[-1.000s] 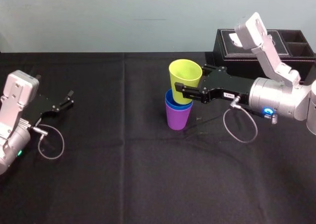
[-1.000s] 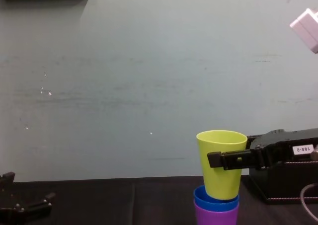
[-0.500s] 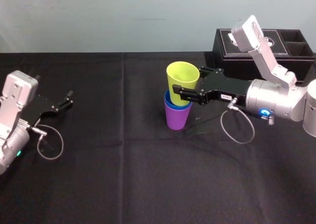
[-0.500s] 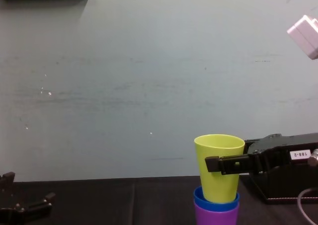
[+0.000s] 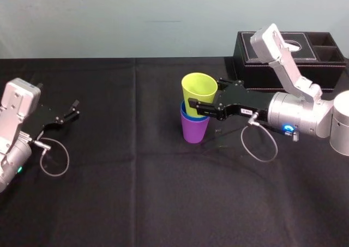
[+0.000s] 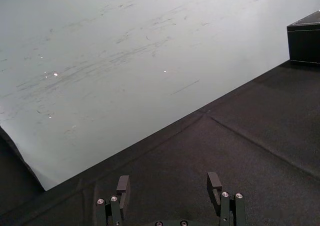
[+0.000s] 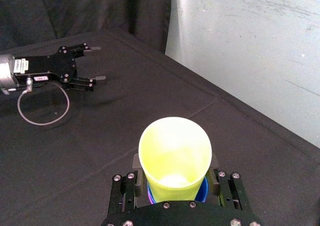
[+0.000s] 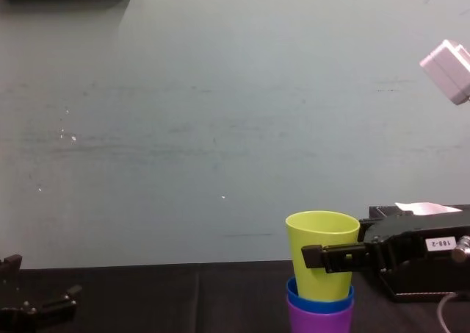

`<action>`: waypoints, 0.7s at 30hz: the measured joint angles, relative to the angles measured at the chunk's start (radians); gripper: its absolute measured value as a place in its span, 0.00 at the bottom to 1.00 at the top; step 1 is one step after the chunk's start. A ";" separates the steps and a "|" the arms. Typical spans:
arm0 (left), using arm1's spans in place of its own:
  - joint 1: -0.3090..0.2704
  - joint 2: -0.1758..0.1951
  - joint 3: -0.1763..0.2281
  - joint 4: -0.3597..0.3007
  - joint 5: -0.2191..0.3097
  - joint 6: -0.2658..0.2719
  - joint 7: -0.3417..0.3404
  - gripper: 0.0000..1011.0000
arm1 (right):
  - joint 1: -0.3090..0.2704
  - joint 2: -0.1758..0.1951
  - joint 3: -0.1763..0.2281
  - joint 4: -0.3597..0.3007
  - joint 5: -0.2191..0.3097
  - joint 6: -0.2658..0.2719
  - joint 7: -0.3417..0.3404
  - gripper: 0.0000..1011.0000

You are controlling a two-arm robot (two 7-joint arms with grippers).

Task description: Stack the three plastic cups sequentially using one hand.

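The yellow-green cup (image 5: pixel 198 94) (image 7: pixel 174 156) (image 8: pixel 321 256) is partly sunk into the blue cup (image 5: pixel 186 114) (image 8: pixel 319 302), which is nested in the purple cup (image 5: pixel 195 130) (image 8: pixel 318 320) standing upright at the table's middle. My right gripper (image 5: pixel 203 101) (image 7: pixel 173 168) (image 8: pixel 323 256) reaches in from the right and is shut on the yellow-green cup, a finger on each side of the whole cup. My left gripper (image 5: pixel 75 107) (image 6: pixel 169 186) (image 7: pixel 96 63) rests open at the far left, holding nothing.
A black tissue box (image 5: pixel 289 53) (image 8: pixel 418 278) stands at the back right, behind my right arm. Black cloth (image 5: pixel 136 192) covers the table, bare in front and on the left. A grey-green wall (image 8: pixel 220 112) rises behind the table.
My right gripper has lowered the yellow-green cup, shifting slightly left, so it sits deeper inside the blue cup. The left arm has not moved.
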 joint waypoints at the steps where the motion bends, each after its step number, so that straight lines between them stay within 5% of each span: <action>1: 0.000 0.000 0.000 0.000 0.000 0.000 0.000 1.00 | -0.001 -0.001 0.000 0.002 -0.002 -0.001 0.000 0.72; 21: 0.000 0.000 0.000 0.000 0.000 0.000 0.000 1.00 | -0.001 0.000 0.001 0.001 -0.001 -0.001 -0.002 0.73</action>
